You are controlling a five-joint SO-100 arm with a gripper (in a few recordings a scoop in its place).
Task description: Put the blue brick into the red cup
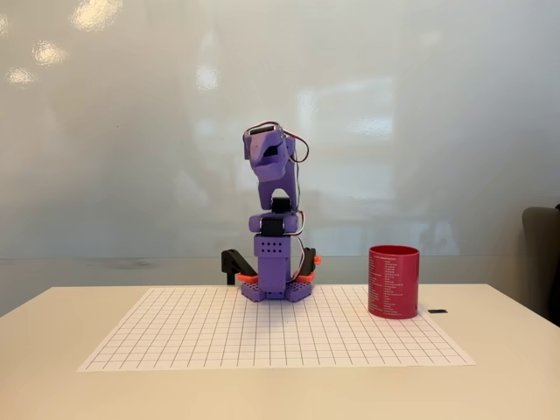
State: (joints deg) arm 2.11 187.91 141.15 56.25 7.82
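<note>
The red cup [393, 282] stands upright on the right part of the white grid mat [262, 337], its side printed with rows of small white text. The purple arm [276, 254] is folded up at the back middle of the mat, to the left of the cup and apart from it. Its gripper [267, 150] is tucked at the top of the fold, facing the camera, and its jaws are shut on nothing. The blue brick is out of view.
A black clamp [234, 262] holds the arm's base at the table's back edge. A small black object [437, 311] lies on the table right of the cup. A dark chair back [542, 258] shows at the right edge. A glossy white wall is behind.
</note>
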